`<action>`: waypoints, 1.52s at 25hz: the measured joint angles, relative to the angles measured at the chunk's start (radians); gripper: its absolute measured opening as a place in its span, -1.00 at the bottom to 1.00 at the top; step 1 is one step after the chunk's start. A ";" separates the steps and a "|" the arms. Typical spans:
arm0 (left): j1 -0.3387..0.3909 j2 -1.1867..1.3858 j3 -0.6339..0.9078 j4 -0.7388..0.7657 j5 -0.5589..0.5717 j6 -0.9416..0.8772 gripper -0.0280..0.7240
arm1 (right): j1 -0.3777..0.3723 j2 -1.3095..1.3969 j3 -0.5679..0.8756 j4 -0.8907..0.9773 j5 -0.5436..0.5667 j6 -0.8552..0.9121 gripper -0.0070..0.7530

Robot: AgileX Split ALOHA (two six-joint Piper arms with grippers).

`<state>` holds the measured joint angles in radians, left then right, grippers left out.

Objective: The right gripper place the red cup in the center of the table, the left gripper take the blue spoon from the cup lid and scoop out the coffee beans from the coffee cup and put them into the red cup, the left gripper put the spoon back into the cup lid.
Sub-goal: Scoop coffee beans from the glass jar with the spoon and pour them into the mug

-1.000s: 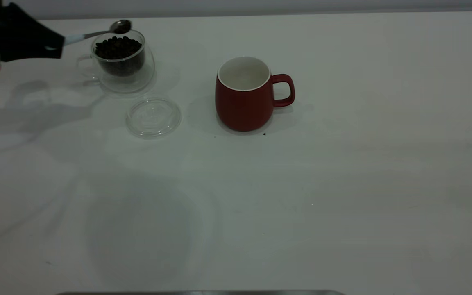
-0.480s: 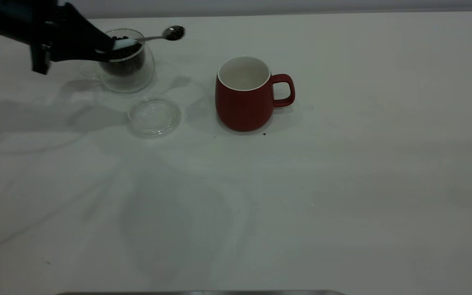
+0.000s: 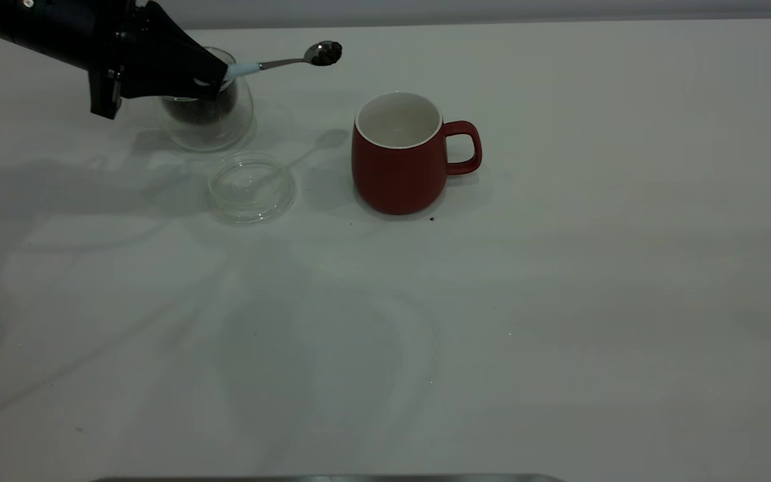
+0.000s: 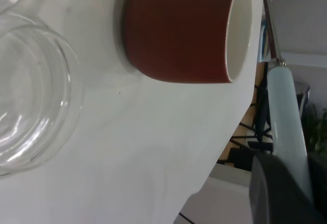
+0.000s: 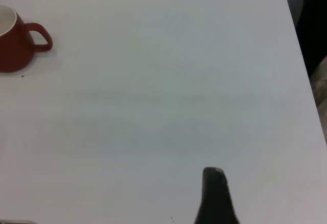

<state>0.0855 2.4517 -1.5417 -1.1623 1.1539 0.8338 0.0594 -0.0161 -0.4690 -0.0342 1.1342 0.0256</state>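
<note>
My left gripper (image 3: 218, 73) hangs over the clear glass coffee cup (image 3: 228, 124), shut on the blue spoon (image 3: 278, 63) by its pale handle. The spoon's metal bowl (image 3: 324, 53) holds something dark and sits in the air between the coffee cup and the red cup (image 3: 395, 167). Coffee beans (image 3: 201, 110) show in the glass cup, partly hidden by the gripper. The red cup stands upright mid-table, handle to the right, white inside. The cup lid (image 3: 251, 189) lies bare on the table (image 3: 559, 301). The left wrist view shows the spoon handle (image 4: 286, 111), red cup (image 4: 179, 35) and lid (image 4: 30, 96).
My right gripper (image 5: 214, 183) is parked over bare table well to the right of the red cup (image 5: 13, 45), outside the exterior view. A few dark crumbs lie at the red cup's base (image 3: 432, 218). The table's right edge (image 5: 301, 81) is close to that arm.
My left gripper has carried the spoon rightward, from left of the coffee cup to above it. The spoon's bowl has passed beyond the glass rim toward the red cup.
</note>
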 joint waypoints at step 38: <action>-0.101 0.000 0.000 0.085 0.000 0.021 -0.59 | 0.000 0.000 0.000 0.000 0.000 0.000 0.53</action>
<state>-0.0152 2.4517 -1.5417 -1.0776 1.1539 0.8552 0.0594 -0.0161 -0.4690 -0.0342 1.1342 0.0256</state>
